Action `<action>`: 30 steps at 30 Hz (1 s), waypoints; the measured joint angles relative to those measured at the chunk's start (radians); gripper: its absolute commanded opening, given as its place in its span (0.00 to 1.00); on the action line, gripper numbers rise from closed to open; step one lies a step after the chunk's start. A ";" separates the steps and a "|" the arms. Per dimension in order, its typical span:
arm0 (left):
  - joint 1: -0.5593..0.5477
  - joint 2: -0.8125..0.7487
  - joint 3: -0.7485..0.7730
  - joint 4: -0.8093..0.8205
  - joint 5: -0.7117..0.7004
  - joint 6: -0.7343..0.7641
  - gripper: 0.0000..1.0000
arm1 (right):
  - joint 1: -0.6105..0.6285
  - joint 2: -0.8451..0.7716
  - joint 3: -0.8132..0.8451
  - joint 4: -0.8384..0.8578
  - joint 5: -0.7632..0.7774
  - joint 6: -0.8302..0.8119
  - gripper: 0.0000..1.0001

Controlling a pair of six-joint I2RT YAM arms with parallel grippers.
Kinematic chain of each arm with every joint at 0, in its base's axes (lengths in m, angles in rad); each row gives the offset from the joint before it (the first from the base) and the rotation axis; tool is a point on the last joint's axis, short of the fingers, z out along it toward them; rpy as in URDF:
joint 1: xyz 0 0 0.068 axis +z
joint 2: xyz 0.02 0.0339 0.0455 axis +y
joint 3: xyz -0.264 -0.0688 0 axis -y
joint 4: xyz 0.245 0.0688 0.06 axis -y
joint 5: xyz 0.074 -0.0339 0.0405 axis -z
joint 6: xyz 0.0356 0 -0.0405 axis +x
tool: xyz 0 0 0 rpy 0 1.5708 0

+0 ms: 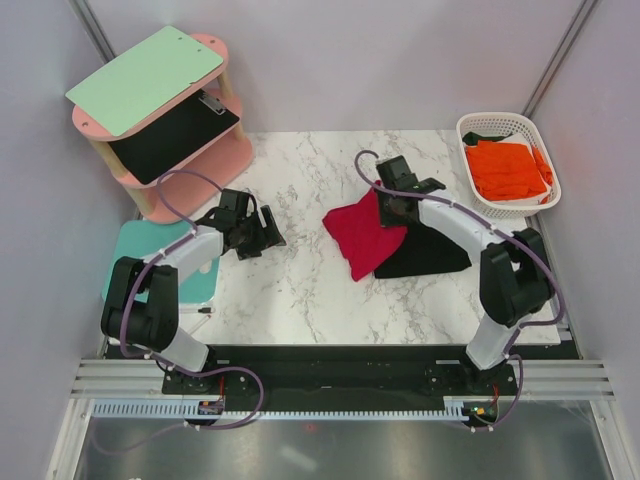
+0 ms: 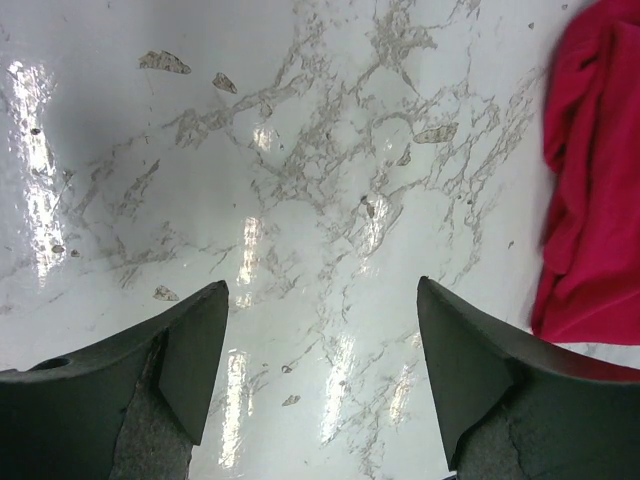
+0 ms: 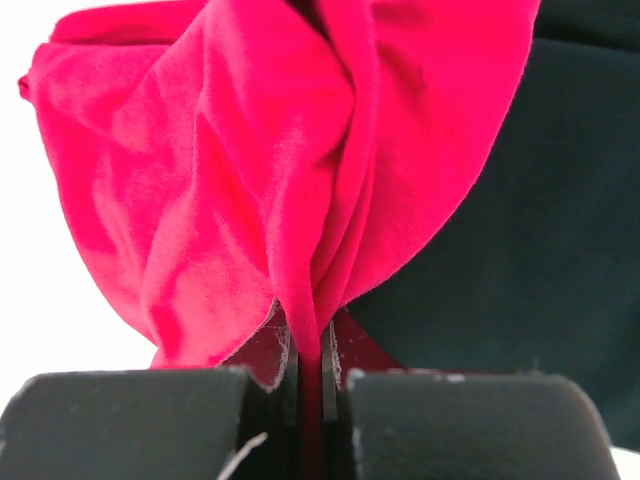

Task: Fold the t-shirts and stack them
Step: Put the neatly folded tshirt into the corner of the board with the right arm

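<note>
Right claw (image 3: 311,372) is clamped on a fold of the crimson t-shirt (image 1: 358,238), bunched at the middle of the counter (image 1: 300,290) against the black t-shirt (image 1: 430,255) near the right edge; left claw (image 2: 320,335) gapes empty. Best to lift clear, spread flat, then fold.

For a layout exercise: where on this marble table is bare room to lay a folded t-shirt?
The marble table is bare between the left gripper and the red t-shirt, along the back between the pink shelf and the white basket, and along the near edge. Crowded: the right side, where the right gripper holds it over the black t-shirt.
</note>
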 measured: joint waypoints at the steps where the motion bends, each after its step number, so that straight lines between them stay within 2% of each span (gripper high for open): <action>1: 0.000 0.002 0.000 0.000 0.000 0.000 0.82 | -0.023 -0.026 -0.021 0.000 0.010 0.003 0.00; 12: 0.000 0.069 0.004 0.000 0.002 0.000 0.81 | -0.237 -0.259 -0.167 0.032 0.085 0.016 0.01; 16: 0.000 0.082 0.010 0.000 0.003 0.002 0.81 | -0.306 -0.219 -0.211 0.076 0.087 0.030 0.01; 21: 0.000 0.086 0.018 0.000 0.007 0.009 0.80 | -0.361 -0.070 -0.254 0.114 0.094 0.056 0.01; 23: 0.000 0.089 0.019 0.000 0.012 0.013 0.80 | -0.370 -0.031 -0.270 0.134 0.099 0.069 0.06; 24: 0.000 0.090 0.019 0.000 0.013 0.014 0.80 | -0.373 -0.031 -0.270 0.138 0.101 0.073 0.14; 25: 0.000 0.090 0.019 0.000 0.015 0.014 0.80 | -0.373 -0.034 -0.272 0.140 0.105 0.077 0.37; 27: 0.000 0.090 0.020 0.000 0.021 0.015 0.81 | -0.373 -0.034 -0.274 0.147 0.106 0.091 0.68; 28: 0.000 0.090 0.020 0.000 0.022 0.015 0.81 | -0.373 -0.035 -0.275 0.149 0.120 0.089 0.91; 29: 0.000 0.090 0.021 0.000 0.024 0.016 0.81 | -0.375 -0.040 -0.280 0.153 0.133 0.093 0.98; 30: 0.000 0.090 0.021 0.002 0.027 0.017 0.82 | -0.377 -0.050 -0.290 0.159 0.144 0.105 0.98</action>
